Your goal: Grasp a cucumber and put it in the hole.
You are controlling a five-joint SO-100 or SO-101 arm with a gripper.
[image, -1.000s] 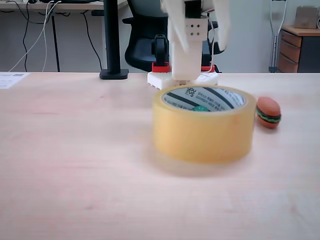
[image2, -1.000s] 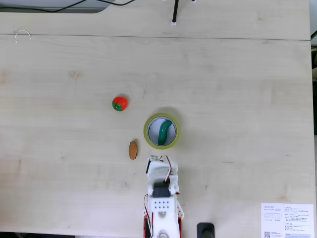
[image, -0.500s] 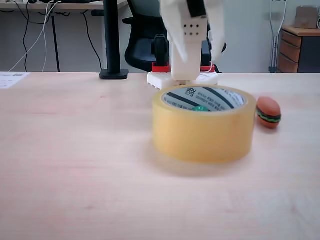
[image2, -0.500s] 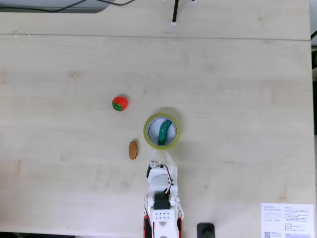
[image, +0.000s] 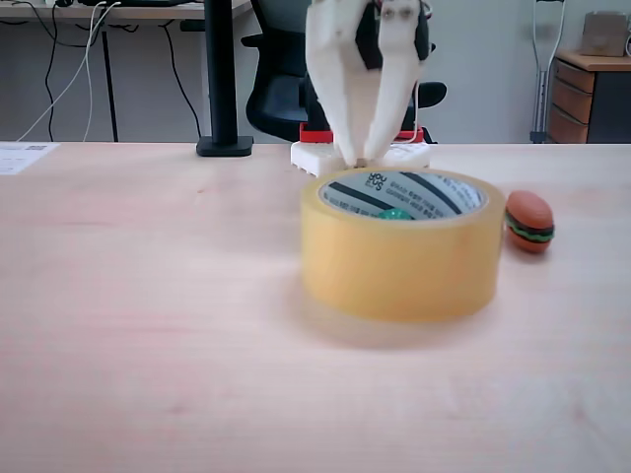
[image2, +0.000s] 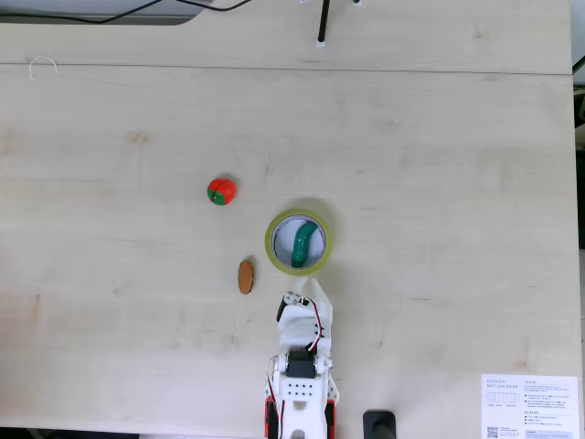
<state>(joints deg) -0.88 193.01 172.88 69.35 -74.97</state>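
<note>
A burger (image: pixel 529 222) lies on the desk (image2: pixel 439 165), well in from its edges. A red tomato (image2: pixel 220 191) sits near the middle. A printed sheet (image2: pixel 530 405) lies in the bottom right corner of the top-down fixed view. A black post (image: pixel 222 79) stands at one edge.

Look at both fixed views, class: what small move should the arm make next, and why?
Probably a retreat toward its base. The cucumber already lies inside the hole of the tape roll, and the gripper sits just outside the roll, holding nothing. No grasp seems left to do, so pulling back clear of the roll looks the sensible move.
</note>
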